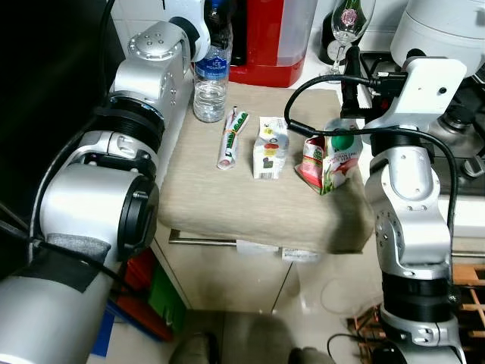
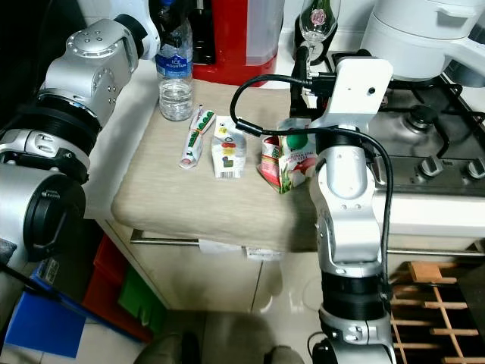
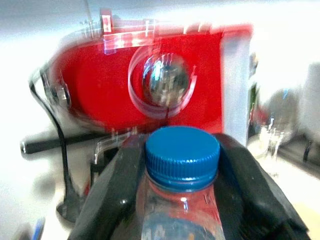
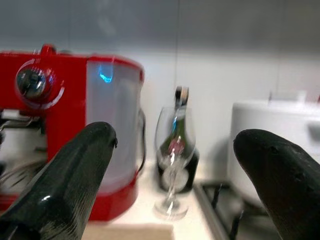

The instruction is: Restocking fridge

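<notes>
The left gripper (image 3: 182,200) pinches the neck of the water bottle (image 1: 210,80) standing at the counter's (image 1: 250,205) back left corner. The right gripper (image 4: 175,175) hovers spread wide in front of the wine glass at the counter's back.

Clear water bottle (image 1: 210,80) with blue cap (image 3: 182,153) and blue-white label, red coffee machine (image 1: 273,38), beige cloth (image 1: 250,201), red-green carton (image 1: 327,159), white-green tube (image 1: 231,138), black fingers (image 3: 114,190)

Beyond your right gripper you have a white tiled wall (image 4: 225,65) behind the red coffee machine (image 4: 75,115), a wine glass (image 4: 172,150) and a white pot (image 4: 280,125), with the gas hob (image 2: 432,144) beside it and pale cabinet fronts (image 2: 227,280) above a tiled floor (image 2: 227,334).
</notes>
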You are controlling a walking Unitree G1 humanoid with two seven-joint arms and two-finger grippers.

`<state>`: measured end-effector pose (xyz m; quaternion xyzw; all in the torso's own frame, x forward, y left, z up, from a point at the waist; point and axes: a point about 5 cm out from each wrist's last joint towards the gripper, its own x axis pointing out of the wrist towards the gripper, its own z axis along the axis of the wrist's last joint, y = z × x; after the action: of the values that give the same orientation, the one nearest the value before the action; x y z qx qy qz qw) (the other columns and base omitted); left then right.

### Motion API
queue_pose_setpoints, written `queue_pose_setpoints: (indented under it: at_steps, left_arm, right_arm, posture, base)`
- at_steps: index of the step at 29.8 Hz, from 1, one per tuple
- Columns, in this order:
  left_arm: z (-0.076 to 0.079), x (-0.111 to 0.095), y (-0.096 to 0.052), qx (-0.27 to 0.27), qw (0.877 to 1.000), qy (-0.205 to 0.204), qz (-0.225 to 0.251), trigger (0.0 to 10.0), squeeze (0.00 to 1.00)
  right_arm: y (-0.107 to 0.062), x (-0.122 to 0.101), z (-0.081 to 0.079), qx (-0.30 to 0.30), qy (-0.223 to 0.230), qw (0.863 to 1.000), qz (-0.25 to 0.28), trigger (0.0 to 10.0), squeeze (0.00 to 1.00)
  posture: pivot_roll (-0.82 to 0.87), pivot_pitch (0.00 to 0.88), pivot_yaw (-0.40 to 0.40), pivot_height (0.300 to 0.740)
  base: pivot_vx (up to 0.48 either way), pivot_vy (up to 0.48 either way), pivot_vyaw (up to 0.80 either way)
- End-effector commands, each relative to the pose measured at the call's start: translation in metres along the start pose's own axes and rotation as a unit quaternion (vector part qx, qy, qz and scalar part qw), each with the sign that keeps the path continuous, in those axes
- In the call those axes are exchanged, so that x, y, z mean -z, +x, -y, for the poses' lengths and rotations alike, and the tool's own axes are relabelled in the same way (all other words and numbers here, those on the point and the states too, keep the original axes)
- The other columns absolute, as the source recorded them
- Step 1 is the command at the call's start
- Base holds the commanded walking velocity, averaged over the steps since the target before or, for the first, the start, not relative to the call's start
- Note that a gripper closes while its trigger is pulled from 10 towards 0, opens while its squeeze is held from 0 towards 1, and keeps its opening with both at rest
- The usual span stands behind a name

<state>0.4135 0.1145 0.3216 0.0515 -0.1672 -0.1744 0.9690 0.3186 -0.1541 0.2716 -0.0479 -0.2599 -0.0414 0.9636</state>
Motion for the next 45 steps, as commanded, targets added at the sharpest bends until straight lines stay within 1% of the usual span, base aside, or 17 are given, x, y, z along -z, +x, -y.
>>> queue_pose_setpoints:
  at_steps: [1, 2, 5, 7, 10, 11, 12, 14, 18, 21, 26, 30, 32, 45]
  left_arm:
    - [-0.002, -0.027, -0.004, -0.009, 0.996, 0.012, 0.082, 10.0, 0.00]
    - [-0.002, -0.036, -0.008, -0.025, 0.992, 0.030, 0.118, 10.0, 0.00]
    - [-0.002, -0.037, -0.010, -0.044, 0.991, 0.025, 0.127, 10.0, 0.00]
    - [-0.002, -0.035, -0.014, -0.050, 0.990, 0.020, 0.133, 10.0, 0.00]
    - [0.000, -0.029, -0.018, -0.050, 0.990, 0.015, 0.133, 10.0, 0.00]
    - [0.001, -0.025, -0.023, -0.054, 0.989, 0.011, 0.136, 10.0, 0.00]
    - [0.002, -0.024, -0.026, -0.055, 0.989, 0.010, 0.140, 10.0, 0.00]
    - [0.004, -0.023, -0.031, -0.057, 0.987, 0.015, 0.148, 10.0, 0.00]
    - [0.009, -0.023, -0.038, -0.054, 0.986, 0.004, 0.159, 10.0, 0.00]
    - [0.012, -0.023, -0.040, -0.049, 0.986, 0.004, 0.159, 10.0, 0.00]
    - [0.013, -0.021, -0.039, -0.049, 0.987, 0.003, 0.153, 10.0, 0.00]
    - [0.013, -0.021, -0.039, -0.048, 0.987, 0.005, 0.150, 10.0, 0.00]
    - [0.013, -0.022, -0.039, -0.046, 0.988, -0.002, 0.150, 10.0, 0.00]
    - [0.008, -0.023, -0.040, -0.041, 0.989, 0.010, 0.145, 10.0, 0.00]
  right_arm:
    - [0.009, -0.011, 0.009, 0.018, -0.027, 0.998, 0.044, 10.0, 0.30]
    - [0.018, -0.018, 0.023, 0.036, -0.041, 0.996, 0.066, 10.0, 0.30]
    - [0.027, -0.023, 0.037, 0.053, -0.043, 0.995, 0.072, 10.0, 0.30]
    - [0.033, -0.028, 0.040, 0.055, -0.044, 0.994, 0.081, 10.0, 0.30]
    - [0.034, -0.028, 0.033, 0.043, -0.041, 0.994, 0.087, 10.0, 0.30]
    - [0.032, -0.026, 0.027, 0.032, -0.039, 0.995, 0.088, 10.0, 0.29]
    - [0.030, -0.025, 0.024, 0.028, -0.038, 0.995, 0.089, 10.0, 0.30]
    - [0.027, -0.022, 0.020, 0.023, -0.034, 0.995, 0.088, 10.0, 0.30]
    - [0.019, -0.019, 0.014, 0.014, -0.029, 0.995, 0.090, 10.0, 0.29]
    - [0.019, -0.017, 0.012, 0.012, -0.024, 0.996, 0.087, 10.0, 0.30]
    - [0.019, -0.017, 0.010, 0.009, -0.022, 0.996, 0.088, 10.0, 0.29]
    - [0.018, -0.016, 0.008, 0.008, -0.021, 0.996, 0.088, 10.0, 0.29]
    - [0.018, -0.015, 0.007, 0.008, -0.020, 0.996, 0.087, 10.0, 0.30]
    - [0.016, -0.013, 0.006, 0.010, -0.020, 0.996, 0.084, 10.0, 0.30]
  posture:
    - [-0.07, 0.000, 0.045, 0.740]
    - [-0.06, 0.000, 0.039, 0.740]
    - [-0.05, 0.000, 0.023, 0.740]
    - [-0.05, 0.000, 0.007, 0.740]
    - [-0.05, 0.000, -0.008, 0.740]
    - [-0.05, 0.000, -0.012, 0.740]
    - [-0.05, 0.000, -0.012, 0.740]
    - [-0.06, 0.000, -0.017, 0.740]
    - [-0.06, 0.000, -0.019, 0.740]
    - [-0.06, 0.000, -0.017, 0.740]
    - [-0.07, 0.000, -0.012, 0.740]
    - [-0.07, 0.000, -0.009, 0.740]
    - [-0.07, 0.000, -0.008, 0.740]
    - [-0.05, 0.000, -0.005, 0.740]
  base:
    - [0.000, 0.000, 0.00]
    - [0.000, 0.000, 0.00]
    - [0.000, 0.000, 0.00]
    - [0.000, 0.000, 0.00]
    - [0.000, 0.000, 0.00]
    - [0.000, 0.000, 0.00]
    - [0.000, 0.000, 0.00]
    - [0.000, 0.000, 0.00]
    - [0.000, 0.000, 0.00]
    - [-0.185, 0.000, 0.00]
    - [-0.277, 0.000, 0.00]
    - [-0.278, 0.000, 0.00]
    - [-0.281, 0.000, 0.00]
    - [-0.277, 0.000, 0.00]
